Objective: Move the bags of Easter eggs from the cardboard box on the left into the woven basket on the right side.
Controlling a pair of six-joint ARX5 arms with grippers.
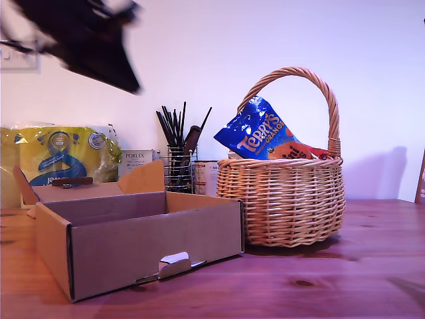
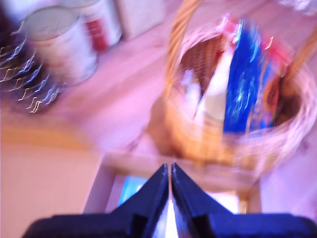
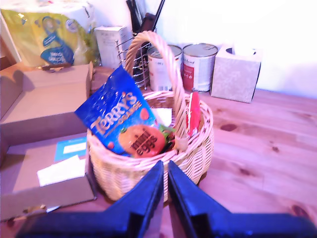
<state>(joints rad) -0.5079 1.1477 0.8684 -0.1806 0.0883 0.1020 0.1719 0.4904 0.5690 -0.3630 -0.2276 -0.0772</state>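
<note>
Now the shiny blue bag with orange "Terry's" lettering (image 1: 257, 129) stands tilted inside the round tan wicker basket with the tall arched handle (image 1: 285, 199), and its upper part rises above the rim. Beside it in the basket we see a red bag (image 3: 193, 113) standing on its edge against the wall, and something white (image 3: 163, 115) behind the blue one, but we cannot tell if this is the third bag. The basket stands on the reddish wooden table (image 1: 372, 266), just beside the shallow brown cardboard box with the small front tab (image 1: 133, 246), on the exterior view's right of it. Inside the box we see only a light blue card (image 3: 73, 147) and a white paper (image 3: 62, 170) on the floor. Our first gripper (image 2: 170, 173) hangs above the box edge and the basket, with its two dark fingers pressed together and nothing between them; this view is much blurred. Our second gripper (image 3: 165, 171) is in front of the basket, also clenched on nothing. A dark blurred arm (image 1: 86, 36) is high at the exterior view's left. Behind stand a yellow plastic-wrapped pack (image 1: 60, 156), a wire holder with black sticks (image 1: 178, 159) and two tins (image 3: 183, 64).
</note>
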